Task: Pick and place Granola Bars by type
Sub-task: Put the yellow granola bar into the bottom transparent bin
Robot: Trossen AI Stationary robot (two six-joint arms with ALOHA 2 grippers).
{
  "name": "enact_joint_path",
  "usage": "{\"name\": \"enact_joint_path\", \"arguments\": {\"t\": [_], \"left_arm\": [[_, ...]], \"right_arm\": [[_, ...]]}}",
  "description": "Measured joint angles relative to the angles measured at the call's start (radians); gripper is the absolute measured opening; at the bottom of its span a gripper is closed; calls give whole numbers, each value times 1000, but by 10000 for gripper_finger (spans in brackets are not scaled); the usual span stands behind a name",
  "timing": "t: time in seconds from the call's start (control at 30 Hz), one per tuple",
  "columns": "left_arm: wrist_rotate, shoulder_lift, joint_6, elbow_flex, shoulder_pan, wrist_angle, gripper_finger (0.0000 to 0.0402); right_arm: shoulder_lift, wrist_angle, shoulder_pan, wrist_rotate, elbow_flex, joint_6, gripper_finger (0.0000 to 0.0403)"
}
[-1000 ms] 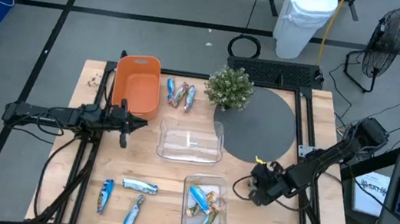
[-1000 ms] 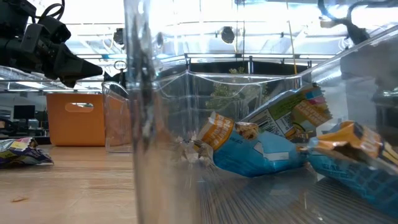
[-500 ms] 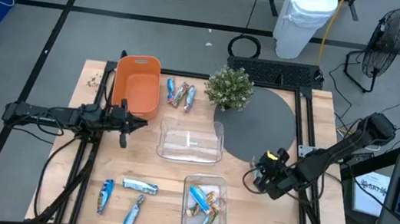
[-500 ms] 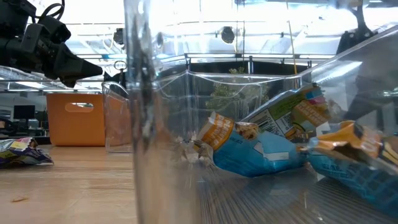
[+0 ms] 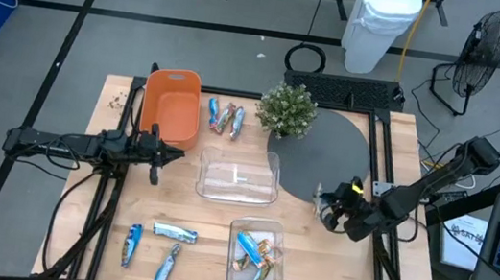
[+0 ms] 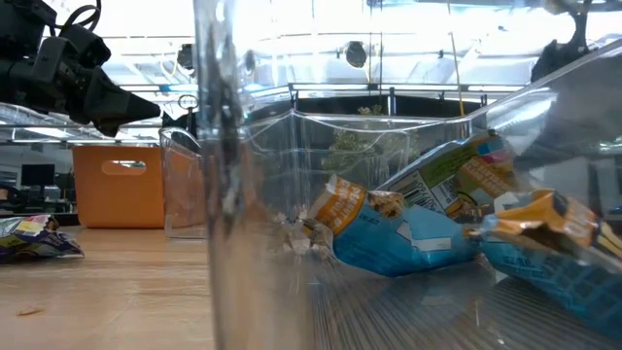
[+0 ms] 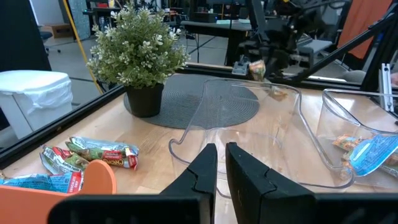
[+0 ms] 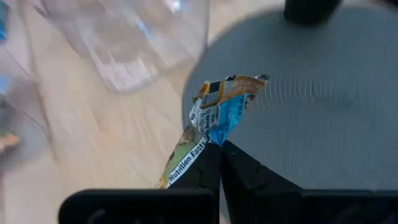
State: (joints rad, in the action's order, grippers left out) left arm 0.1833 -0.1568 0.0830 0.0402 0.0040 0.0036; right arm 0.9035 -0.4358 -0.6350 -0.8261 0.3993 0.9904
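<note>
My right gripper (image 5: pixel 327 206) is shut on a blue-and-gold granola bar (image 8: pixel 219 111) above the near edge of the grey round mat (image 5: pixel 331 151); the left wrist view shows that bar (image 7: pixel 257 67) raised off the table. Several bars lie in the near clear bin (image 5: pixel 257 259). The middle clear bin (image 5: pixel 238 175) looks empty. Three bars (image 5: pixel 224 117) lie beside the orange bin (image 5: pixel 170 105), and three more (image 5: pixel 157 244) lie on the near left of the table. My left gripper (image 5: pixel 166 156) hovers shut, left of the middle bin. My right gripper pinches the bar between its two fingers (image 8: pixel 208 163) about midway along the crumpled wrapper (image 8: pixel 214 134). The blue-and-gold end (image 8: pixel 233 90) sticks out past the fingertips, and the printed end (image 8: pixel 180 168) trails back beside one finger. The bar is lifted clear of the table.
A potted plant (image 5: pixel 288 109) stands on the far edge of the mat. Bare wood lies between the two clear bins and right of the near bin. In the low view the near bin's clear wall (image 6: pixel 219 175) fills most of the picture.
My right gripper has carried the bar away from beside the near clear bin toward the table's far edge, reaching the mat's near edge. It has stayed shut on the bar. The left arm has kept still.
</note>
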Motion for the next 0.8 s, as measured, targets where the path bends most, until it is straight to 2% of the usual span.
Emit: {"name": "enact_joint_path", "arguments": {"t": [0.17, 0.3, 0.6, 0.8], "left_arm": [[0, 0, 0, 0, 0, 0, 37], [0, 0, 0, 0, 0, 0, 37], [0, 0, 0, 0, 0, 0, 37], [0, 0, 0, 0, 0, 0, 37]], "right_arm": [[-90, 101, 12, -58, -31, -165, 0], [-149, 213, 45, -56, -66, -287, 0], [-231, 505, 149, 118, -150, -557, 0], [-245, 668, 198, 241, -202, -645, 0]]}}
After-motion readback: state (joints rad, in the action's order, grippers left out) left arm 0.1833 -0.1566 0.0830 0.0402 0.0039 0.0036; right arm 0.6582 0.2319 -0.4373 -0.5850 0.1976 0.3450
